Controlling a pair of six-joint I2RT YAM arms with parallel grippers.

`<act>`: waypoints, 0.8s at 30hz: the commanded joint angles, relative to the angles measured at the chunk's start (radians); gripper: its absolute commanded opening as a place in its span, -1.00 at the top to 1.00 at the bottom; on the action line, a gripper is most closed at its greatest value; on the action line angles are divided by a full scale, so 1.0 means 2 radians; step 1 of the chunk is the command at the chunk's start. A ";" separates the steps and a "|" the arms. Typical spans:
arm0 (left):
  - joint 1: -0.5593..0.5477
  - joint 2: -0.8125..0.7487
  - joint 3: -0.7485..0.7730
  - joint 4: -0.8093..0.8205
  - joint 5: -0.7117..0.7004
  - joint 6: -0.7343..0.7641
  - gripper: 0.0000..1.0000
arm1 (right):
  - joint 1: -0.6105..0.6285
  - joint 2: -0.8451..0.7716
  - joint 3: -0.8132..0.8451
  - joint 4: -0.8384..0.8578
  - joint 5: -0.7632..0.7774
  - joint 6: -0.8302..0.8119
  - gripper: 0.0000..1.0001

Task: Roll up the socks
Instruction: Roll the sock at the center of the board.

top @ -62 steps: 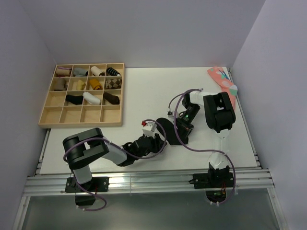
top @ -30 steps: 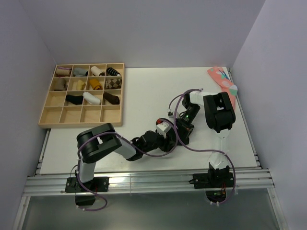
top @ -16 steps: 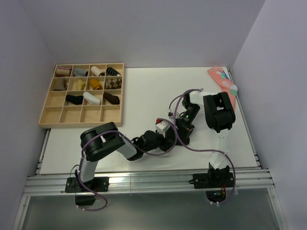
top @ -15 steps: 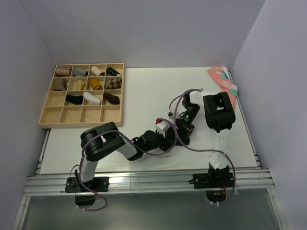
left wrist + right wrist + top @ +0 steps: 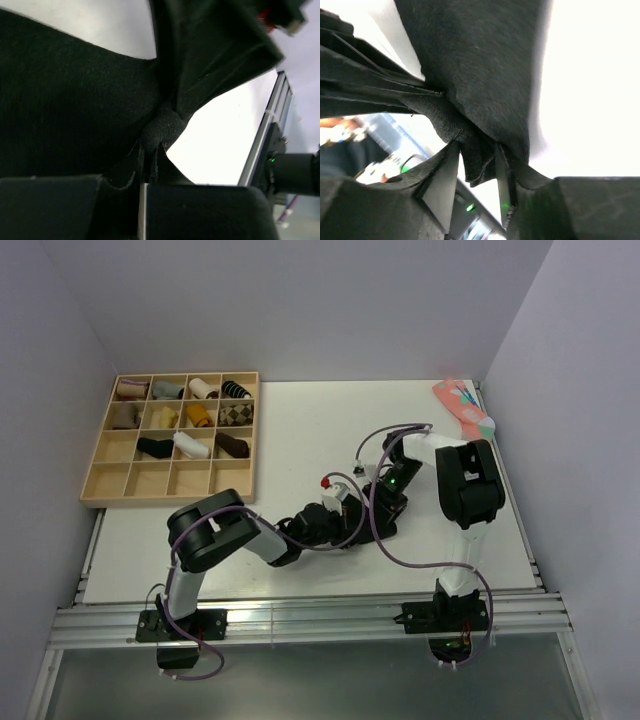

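Got a soft, fuzzy black sock [image 5: 75,115] bunched up: pinched tight in left gripper [image 5: 146,159], loosely straddled by right gripper [image 5: 476,152], jaws parted.

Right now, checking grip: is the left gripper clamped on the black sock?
Yes, the left gripper pinches a fold of the black sock.

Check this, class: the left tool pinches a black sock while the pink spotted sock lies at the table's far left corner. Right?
No: the pink spotted sock lies at the table's far right corner, as the top external view shows. The left tool does pinch the black sock.
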State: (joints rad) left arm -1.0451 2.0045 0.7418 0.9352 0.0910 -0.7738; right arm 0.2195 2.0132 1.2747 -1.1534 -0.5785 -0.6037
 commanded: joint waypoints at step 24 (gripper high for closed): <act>0.085 0.020 0.033 -0.305 0.167 -0.142 0.99 | -0.035 -0.265 -0.152 0.090 -0.096 -0.309 -0.05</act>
State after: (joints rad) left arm -0.8845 1.9732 0.8318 0.5789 0.3901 -1.0760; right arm 0.1501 1.5398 0.9859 -0.9463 -0.7136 -1.0931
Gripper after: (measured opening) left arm 0.043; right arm 0.522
